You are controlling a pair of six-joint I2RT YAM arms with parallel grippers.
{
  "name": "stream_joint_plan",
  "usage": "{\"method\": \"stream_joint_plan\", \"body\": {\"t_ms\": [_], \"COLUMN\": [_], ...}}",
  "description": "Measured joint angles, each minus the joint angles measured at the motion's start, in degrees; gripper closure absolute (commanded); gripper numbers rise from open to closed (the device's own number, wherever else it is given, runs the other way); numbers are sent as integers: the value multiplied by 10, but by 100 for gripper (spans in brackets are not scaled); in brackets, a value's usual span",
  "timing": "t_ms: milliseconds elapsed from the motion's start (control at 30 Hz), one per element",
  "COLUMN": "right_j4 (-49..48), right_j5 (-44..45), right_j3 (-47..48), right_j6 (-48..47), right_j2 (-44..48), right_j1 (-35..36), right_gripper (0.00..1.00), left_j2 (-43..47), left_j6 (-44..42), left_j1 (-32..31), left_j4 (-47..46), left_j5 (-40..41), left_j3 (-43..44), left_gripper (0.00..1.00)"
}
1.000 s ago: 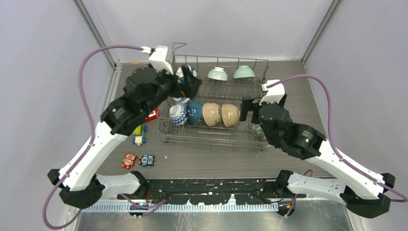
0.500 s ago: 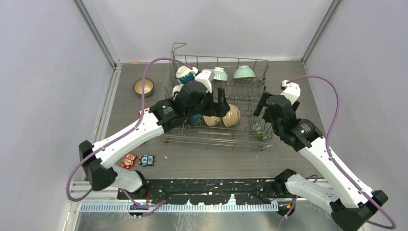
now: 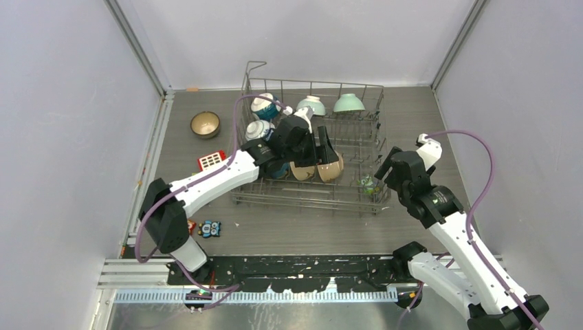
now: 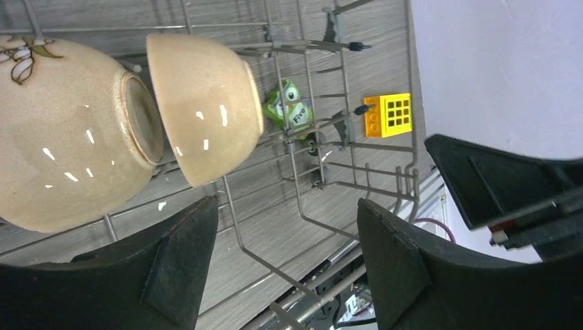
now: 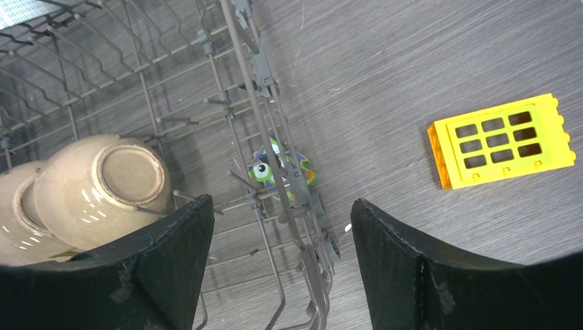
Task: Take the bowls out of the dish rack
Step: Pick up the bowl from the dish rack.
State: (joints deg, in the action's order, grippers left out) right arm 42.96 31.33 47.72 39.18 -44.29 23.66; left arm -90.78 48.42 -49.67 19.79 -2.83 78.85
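Left gripper point(image 4: 285, 213) wide above beige bowls point(image 4: 203, 103); right gripper point(image 5: 280, 206) wide over dish rack point(image 3: 302, 198) edge

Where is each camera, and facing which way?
Top external: high behind the robot, facing down on the dish rack; left arm, right arm show.
Left wrist: above the rack, facing two beige bowls; its fingers show.
Right wrist: above the rack's right edge; its fingers show.
Both wrists share: green toy, yellow block.
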Motion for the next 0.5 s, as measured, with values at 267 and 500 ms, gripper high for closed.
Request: {"method": "stream_joint_plan", "body": {"t_ms": [267,500], "right_j4": [-1,-1], "right_j5": [-7,-16], "right_j3": [-21,-35], "right_j6": [3,4], "right_j2": [12,19], "right_j1": [-2,-3], "right_gripper": [18,15], "left_j2": [-26,-44], "left_j6": [57,73], "left_j1": [6,6], "left_j4": [-7,-7], "left_j5": [5,28], "left_j3": [-22,-23], "left_gripper": [26,28]}}
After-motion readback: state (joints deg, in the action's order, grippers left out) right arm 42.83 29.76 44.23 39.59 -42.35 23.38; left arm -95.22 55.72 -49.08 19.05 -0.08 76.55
